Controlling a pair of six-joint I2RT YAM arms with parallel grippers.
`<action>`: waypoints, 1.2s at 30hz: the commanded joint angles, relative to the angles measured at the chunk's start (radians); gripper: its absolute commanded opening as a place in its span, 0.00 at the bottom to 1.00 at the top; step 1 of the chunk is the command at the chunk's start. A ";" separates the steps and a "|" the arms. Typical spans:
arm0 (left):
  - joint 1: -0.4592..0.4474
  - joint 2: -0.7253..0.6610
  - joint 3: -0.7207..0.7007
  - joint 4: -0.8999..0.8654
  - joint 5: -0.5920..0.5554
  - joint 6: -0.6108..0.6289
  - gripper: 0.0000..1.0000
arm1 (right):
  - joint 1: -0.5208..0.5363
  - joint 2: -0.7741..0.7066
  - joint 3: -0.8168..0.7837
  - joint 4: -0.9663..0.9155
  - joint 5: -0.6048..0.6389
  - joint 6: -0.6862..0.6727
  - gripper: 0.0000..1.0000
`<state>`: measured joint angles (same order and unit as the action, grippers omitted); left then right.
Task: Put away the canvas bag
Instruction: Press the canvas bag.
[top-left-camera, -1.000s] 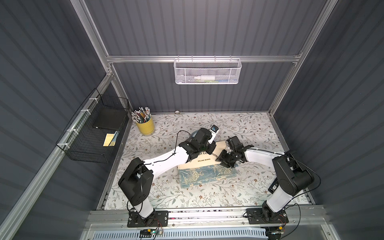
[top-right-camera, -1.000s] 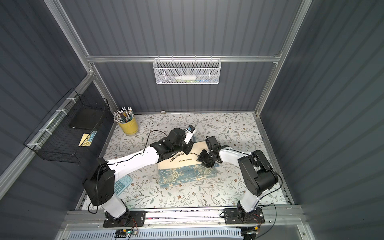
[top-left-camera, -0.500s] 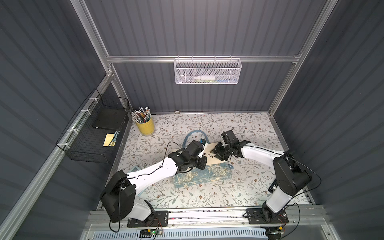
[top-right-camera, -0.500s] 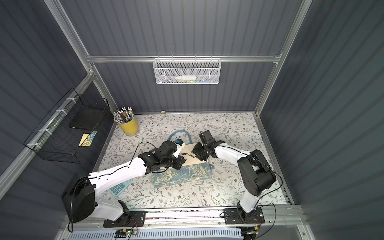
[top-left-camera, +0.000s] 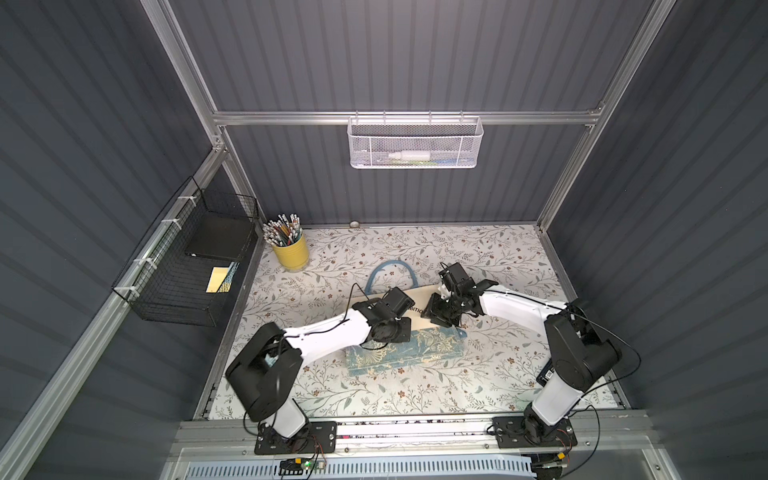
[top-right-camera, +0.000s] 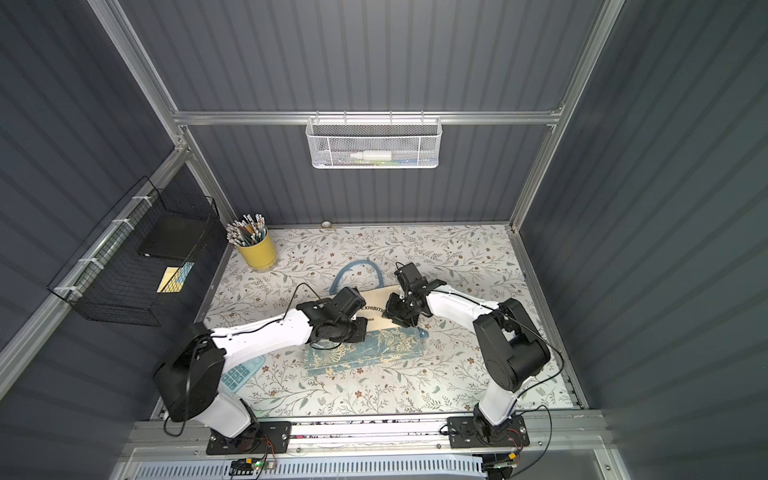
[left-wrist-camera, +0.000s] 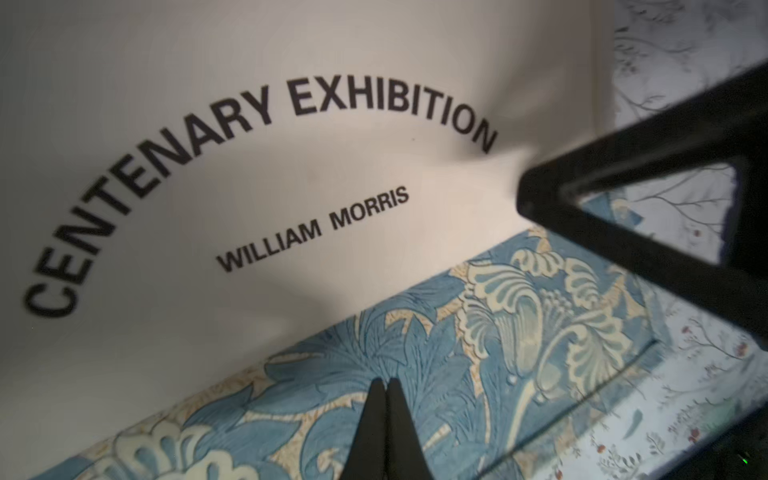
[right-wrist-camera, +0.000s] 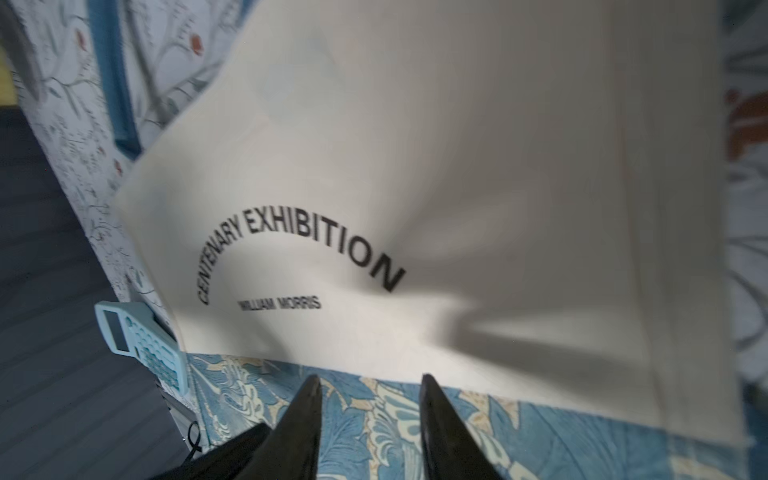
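The fingers of the left gripper (left-wrist-camera: 384, 415) are pressing tight together, and no cloth is showing between them. They are pointing at the blue-and-gold flower band (left-wrist-camera: 457, 332), maybe to push the cloth flat. The fingers of the right gripper (right-wrist-camera: 370, 380) are standing partly apart and holding nothing. They are hovering over the same band near one side edge, likely getting ready to pinch it for a fold.

The cream canvas bag (top-left-camera: 415, 351) with black letters is lying flat in the middle of the flowery table top (top-left-camera: 478, 257), between the two arms. Its blue rope handle (top-left-camera: 390, 262) is looping out toward the back wall. The cloth is looking soft and a little wrinkled.
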<state>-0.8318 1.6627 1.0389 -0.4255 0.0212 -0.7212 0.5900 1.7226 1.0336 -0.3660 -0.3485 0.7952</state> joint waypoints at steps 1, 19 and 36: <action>0.001 0.041 0.035 -0.082 -0.018 -0.051 0.00 | -0.001 0.007 -0.027 -0.022 -0.005 -0.009 0.41; 0.177 0.472 0.387 -0.057 0.120 0.173 0.00 | -0.125 0.181 0.068 -0.026 -0.020 0.034 0.42; 0.175 0.325 0.189 0.024 0.126 0.117 0.00 | -0.232 0.269 0.208 -0.091 -0.019 -0.097 0.42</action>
<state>-0.6514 1.9774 1.2671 -0.3061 0.1585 -0.5880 0.3740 1.9633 1.2407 -0.3965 -0.4549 0.7490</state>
